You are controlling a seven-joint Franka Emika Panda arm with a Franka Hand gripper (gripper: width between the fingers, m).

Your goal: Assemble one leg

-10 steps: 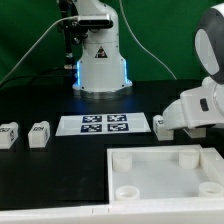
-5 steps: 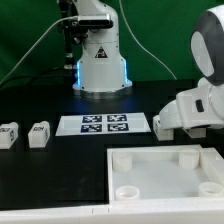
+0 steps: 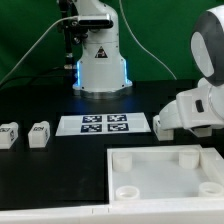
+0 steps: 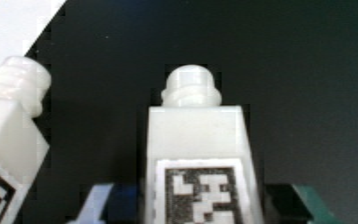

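Ext. view: the white robot base [image 3: 100, 65] w/ a blue glow stands at 12 o'clock on the black table [image 3: 30, 100]. The marker board [image 3: 105, 124], a thin flat white sheet w/ b/w tags, lies at centre. At 9 o'clock two small white chunky plastic blocks w/ square markers sit side by side, near each other but apart: the outer spare leg [image 3: 8, 136] and the inner spare leg [image 3: 40, 134]. From 5 to 6 o'clock lies the large white square plastic tray [image 3: 150, 175]. It has a raised rim and round corner sockets, and its floor shows plain white. At 3 o'clock the arm's bulky white wrist housing [image 3: 200, 105] hangs low over the table, btw the board's end and the tray's far rim, and hides the pincer from this cam. Wrist view: the leg [image 4: 202, 140], a small white chunky plastic block w/ a rounded peg on its end and a b/w square marker on its face, lies on the black table. It sits btw the two dark teal fingers [image 4: 108, 203] of the gripper [image 4: 202, 192]. The pads sit close on both its sides w/ a small gap seen, and the pincer is still closing onto the leg. Just beside it, apart, lies a neighbour leg [image 4: 12, 120] of the same white plastic, partly cropped.
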